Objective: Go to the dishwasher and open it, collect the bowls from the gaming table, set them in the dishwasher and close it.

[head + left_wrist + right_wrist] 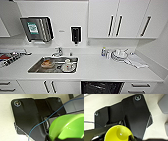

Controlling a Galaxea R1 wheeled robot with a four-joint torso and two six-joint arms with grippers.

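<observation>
Below the white counter, the dishwasher (102,88) stands open and its dark racked inside shows at the lower edge of the head view. A lime-green bowl (67,126) looms large in the left wrist view, outer side toward the camera, with my left gripper (52,138) shut on its rim. In the right wrist view a yellow-green bowl (117,134) shows its hollow, and my right gripper (130,137) is shut on its edge, one dark finger lying over the rim. Both bowls hang above pale floor. The gaming table is out of view.
A steel sink (35,68) with dishes in it is set in the counter (100,68), left of the dishwasher. Stacked plates (118,54), small bottles and a cloth (136,62) lie at the back right. White cabinets hang above, and a cupboard and drawers flank the dishwasher.
</observation>
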